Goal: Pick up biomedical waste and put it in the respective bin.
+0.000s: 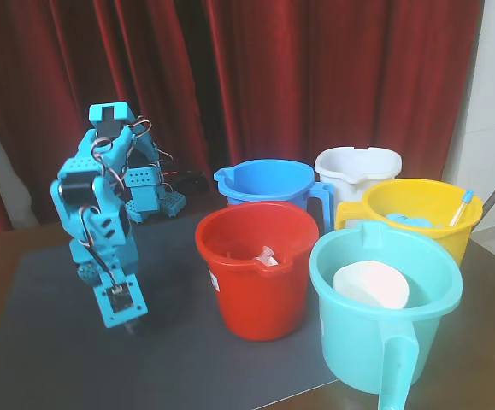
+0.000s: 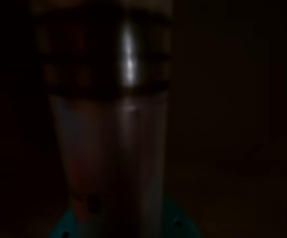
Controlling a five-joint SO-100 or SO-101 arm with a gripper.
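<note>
Red curtains [image 1: 315, 77] hang behind a dark mat [image 1: 50, 342] on a brown table [image 1: 486, 342]. On the mat's left side the blue arm [image 1: 102, 222] folds down, its gripper [image 1: 123, 299] at the surface. Whether the jaws grip is unclear. The dim wrist view shows a syringe [image 2: 113, 124] filling the frame, very close. The red bucket [image 1: 260, 273] stands right of the arm, among blue [image 1: 268, 184], white [image 1: 358, 166], yellow [image 1: 418, 213] and teal [image 1: 384, 307] buckets.

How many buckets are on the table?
5: red bucket front centre, teal bucket front right, blue bucket behind red, yellow bucket right, white bucket at back.
</note>
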